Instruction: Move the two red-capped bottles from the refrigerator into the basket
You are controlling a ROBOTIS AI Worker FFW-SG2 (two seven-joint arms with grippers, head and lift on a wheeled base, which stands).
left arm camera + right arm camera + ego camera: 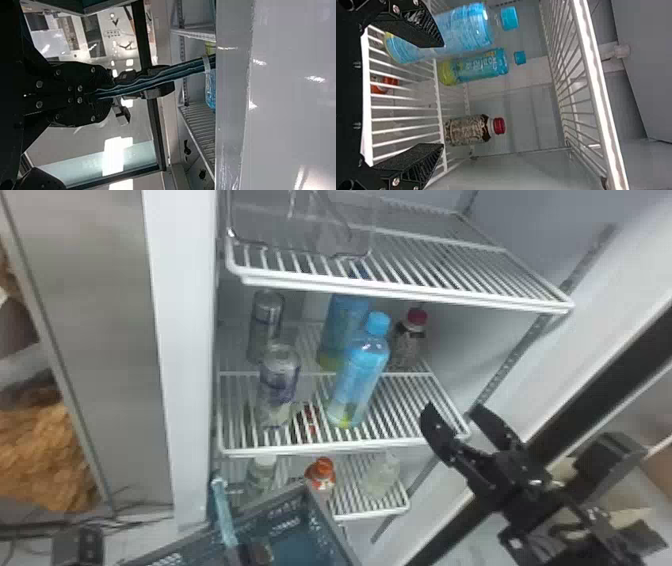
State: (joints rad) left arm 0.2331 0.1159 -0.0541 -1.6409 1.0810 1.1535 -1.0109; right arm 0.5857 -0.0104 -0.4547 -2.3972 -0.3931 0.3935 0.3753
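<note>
Well, the red-capped bottle point(466, 130) stands mottled brown, right pincer point(453, 407) spread, left pincer point(256, 552) clamping the basket handle point(223, 510).

Rear blue bottle point(449, 72), ahead of the right gripper point(451, 407): pale lettering on its label point(488, 64), not legible as words. No other text, number or sign is readable.

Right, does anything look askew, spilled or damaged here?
Nothing looks spilled or damaged: the red-capped bottle and blue-capped bottles on the middle shelf stand upright. One oddity: the blue strap held by the left gripper juts past the basket's rim towards the fridge, where it could perhaps snag.
</note>
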